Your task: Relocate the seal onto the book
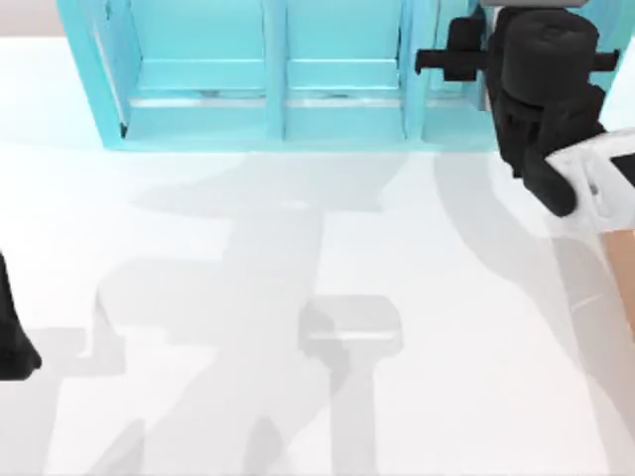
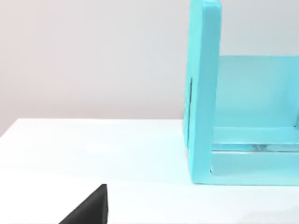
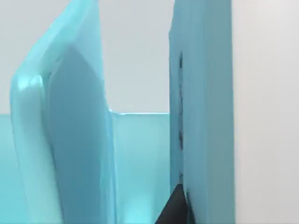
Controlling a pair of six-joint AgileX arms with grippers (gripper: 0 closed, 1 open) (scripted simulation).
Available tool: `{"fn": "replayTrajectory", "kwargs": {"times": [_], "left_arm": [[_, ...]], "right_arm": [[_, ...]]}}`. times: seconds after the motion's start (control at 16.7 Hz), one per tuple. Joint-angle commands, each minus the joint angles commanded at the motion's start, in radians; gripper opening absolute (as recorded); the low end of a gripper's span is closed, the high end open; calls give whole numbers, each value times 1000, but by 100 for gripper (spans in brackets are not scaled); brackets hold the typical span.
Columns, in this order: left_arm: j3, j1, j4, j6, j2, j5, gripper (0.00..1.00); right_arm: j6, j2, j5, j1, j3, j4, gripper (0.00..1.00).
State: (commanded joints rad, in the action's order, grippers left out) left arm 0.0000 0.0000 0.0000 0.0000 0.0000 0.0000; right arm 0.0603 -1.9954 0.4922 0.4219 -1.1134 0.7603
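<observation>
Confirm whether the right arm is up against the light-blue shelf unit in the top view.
Yes: the right arm overlaps the shelf unit at its right end.

Light-blue shelf unit [image 1: 288, 74] on white table [image 1: 298, 248], shadowed.

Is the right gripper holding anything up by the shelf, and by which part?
Cannot be told: the right gripper sits at the light-blue shelf unit, its fingertips hidden. The left arm is parked at the table's left edge.
</observation>
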Motion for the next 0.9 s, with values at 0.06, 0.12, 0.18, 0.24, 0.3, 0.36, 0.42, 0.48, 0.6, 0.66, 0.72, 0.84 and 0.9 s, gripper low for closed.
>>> {"fn": "replayTrajectory", "kwargs": {"times": [0.06,0.12,0.18,0.24,0.3,0.36,0.42,0.48,0.6,0.66,0.72,0.84,0.9], "left_arm": [[0,0,0,0,0,0,100],[0,0,0,0,0,0,100],[0,0,0,0,0,0,100],[0,0,0,0,0,0,100],[0,0,0,0,0,0,100],[0,0,0,0,0,0,100],[0,0,0,0,0,0,100],[0,0,0,0,0,0,100],[0,0,0,0,0,0,100],[0,0,0,0,0,0,100],[0,0,0,0,0,0,100],[0,0,0,0,0,0,100],[0,0,0,0,0,0,100]], "right_arm": [[2,80,17,17,33,-46,0],[5,162,35,36,66,-93,0],[9,244,52,56,100,-139,0],[12,324,70,75,132,-185,0],[17,400,86,95,162,-229,0],[21,471,102,114,191,-271,0],[25,534,116,132,218,-309,0],[29,585,128,148,241,-343,0],[36,658,146,171,276,-393,0],[38,678,152,178,285,-407,0],[39,688,155,182,290,-414,0],[39,689,155,182,290,-415,0],[39,689,155,182,290,-415,0]]}}
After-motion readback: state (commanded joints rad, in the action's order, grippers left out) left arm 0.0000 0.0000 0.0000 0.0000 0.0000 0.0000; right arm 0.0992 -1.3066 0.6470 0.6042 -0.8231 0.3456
